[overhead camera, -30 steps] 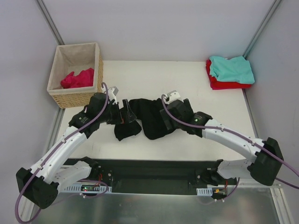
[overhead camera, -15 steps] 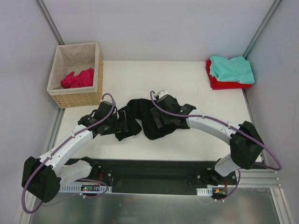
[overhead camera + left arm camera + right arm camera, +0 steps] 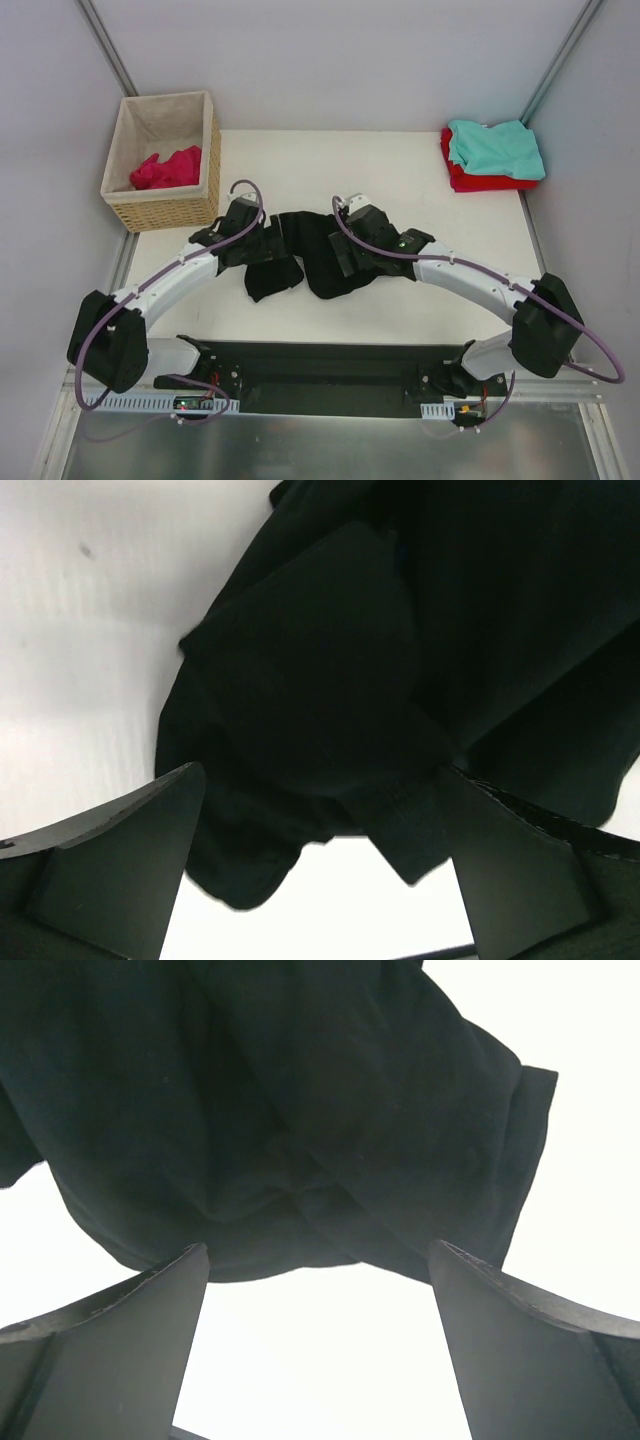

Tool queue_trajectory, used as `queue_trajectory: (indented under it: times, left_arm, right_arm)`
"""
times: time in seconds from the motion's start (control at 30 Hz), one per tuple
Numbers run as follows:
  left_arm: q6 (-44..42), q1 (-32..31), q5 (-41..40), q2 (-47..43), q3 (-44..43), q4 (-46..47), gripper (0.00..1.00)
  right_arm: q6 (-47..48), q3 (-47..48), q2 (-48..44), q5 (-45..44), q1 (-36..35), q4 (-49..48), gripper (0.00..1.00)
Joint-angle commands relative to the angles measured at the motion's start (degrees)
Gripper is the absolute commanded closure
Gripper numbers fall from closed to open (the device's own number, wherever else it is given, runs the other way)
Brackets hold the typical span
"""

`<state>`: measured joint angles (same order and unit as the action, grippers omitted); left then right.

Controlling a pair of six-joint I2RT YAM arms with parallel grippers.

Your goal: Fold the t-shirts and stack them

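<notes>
The black t-shirt (image 3: 325, 272) is lying crumpled on the white table (image 3: 400, 185), and both arms are reaching in over it. From the top camera, the left gripper (image 3: 266, 248) is sitting over the black t-shirt's left end and the right gripper (image 3: 348, 256) over its middle. From that height the dark fingers are blending into the dark cloth, so their spread is not showing there.

The wrist cameras are making that plain. In the left wrist view the left gripper (image 3: 320, 810) is standing wide, its fingers (image 3: 120, 870) framing a bunched lump of the black t-shirt (image 3: 330, 680) with white tabletop at its edges. In the right wrist view the right gripper (image 3: 318, 1270) is also spread wide, its fingers (image 3: 530, 1345) flanking a folded edge of the black t-shirt (image 3: 280, 1110). Whether either gripper's tips are touching the cloth cannot be told.

Only the top camera is showing the rest. Well off to the black t-shirt's far right, the teal t-shirt (image 3: 497, 147) is lying on top of the red t-shirt (image 3: 478, 182). Off to the black t-shirt's far left, the magenta-pink t-shirt (image 3: 165, 168) is sitting bunched inside the wicker basket (image 3: 165, 211).
</notes>
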<state>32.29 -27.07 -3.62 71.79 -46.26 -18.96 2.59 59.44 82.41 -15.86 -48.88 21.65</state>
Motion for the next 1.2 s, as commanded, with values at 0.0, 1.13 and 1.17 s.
queue_trajectory:
  times: [0.0,1.13,1.17]
  left_arm:
    - [-0.8,-0.6,-1.6,4.7,-2.9,6.1,0.01]
    - [-10.5,-2.1,-0.5,-0.5,-33.2,-4.1,1.00]
    - [-11.2,-2.1,0.5,0.2,-39.9,-5.0,1.00]
  right_arm:
    - [0.7,-1.6,-3.7,-1.5,0.0,-0.4,0.05]
    - [-1.5,-4.4,-5.9,0.4,-0.4,-1.4,0.05]
    - [-1.6,-4.4,-5.9,0.4,-0.5,-1.3,0.05]
